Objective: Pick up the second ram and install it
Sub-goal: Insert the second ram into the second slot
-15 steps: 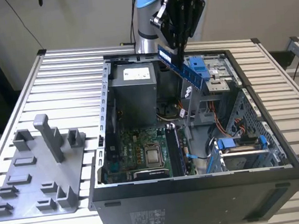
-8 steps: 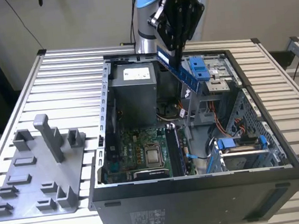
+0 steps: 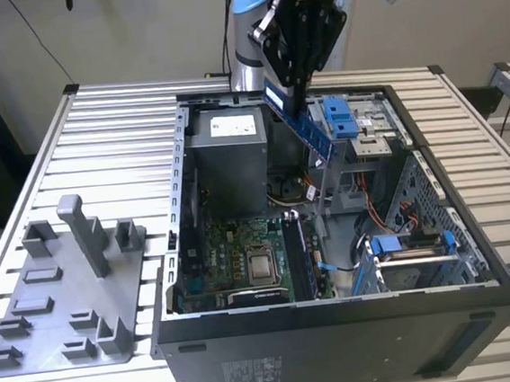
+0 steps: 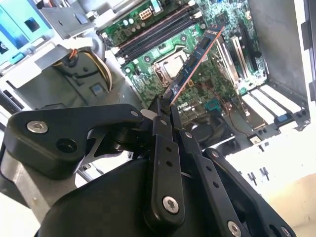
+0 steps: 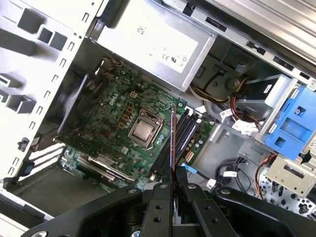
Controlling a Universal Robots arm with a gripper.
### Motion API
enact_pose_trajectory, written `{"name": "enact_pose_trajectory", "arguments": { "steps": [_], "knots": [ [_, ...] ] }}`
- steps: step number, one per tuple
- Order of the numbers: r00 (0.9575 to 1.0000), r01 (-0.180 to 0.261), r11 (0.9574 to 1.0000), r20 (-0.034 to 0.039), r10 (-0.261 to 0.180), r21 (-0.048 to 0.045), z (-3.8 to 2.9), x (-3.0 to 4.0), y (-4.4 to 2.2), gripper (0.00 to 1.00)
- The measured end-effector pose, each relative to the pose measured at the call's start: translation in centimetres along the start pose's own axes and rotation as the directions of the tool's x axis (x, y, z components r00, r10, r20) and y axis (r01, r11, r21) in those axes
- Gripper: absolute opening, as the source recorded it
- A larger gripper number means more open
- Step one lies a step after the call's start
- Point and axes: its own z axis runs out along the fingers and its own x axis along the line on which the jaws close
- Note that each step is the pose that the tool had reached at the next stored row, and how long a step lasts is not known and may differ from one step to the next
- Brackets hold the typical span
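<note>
In the exterior view my gripper (image 3: 292, 90) hangs over the back of the open computer case (image 3: 340, 327), shut on the second ram (image 3: 309, 132). The ram is a long blue stick that slants down from the fingers, above the case interior. In both wrist views the ram (image 4: 195, 60) (image 5: 173, 140) juts out from between my closed fingertips (image 4: 159, 114) (image 5: 163, 190). It points toward the green motherboard (image 5: 113, 118) and hangs clear of it. The black ram slots (image 5: 186, 134) (image 3: 303, 257) lie beside the processor socket (image 5: 143, 129) (image 4: 170, 70).
A grey power-supply box (image 3: 229, 153) sits at the case's back wall. Blue drive brackets (image 3: 339, 116) (image 3: 411, 245) and loose cables fill the side toward the exterior view's right. A grey fixture tray (image 3: 35, 343) with upright posts rests on the slatted table (image 3: 114, 132) beside the case.
</note>
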Motion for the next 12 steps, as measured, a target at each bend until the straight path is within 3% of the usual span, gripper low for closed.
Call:
{"name": "enact_pose_trajectory", "arguments": {
  "steps": [6,12],
  "knots": [
    [0.9997,-0.019,0.9998,-0.0175,0.019,-0.0099,0.02,0.0,-0.01,0.14],
    [0.9986,-0.035,0.9992,-0.041,0.034,-0.022,0.02,0.01,-0.02,0.14]
  ]
}}
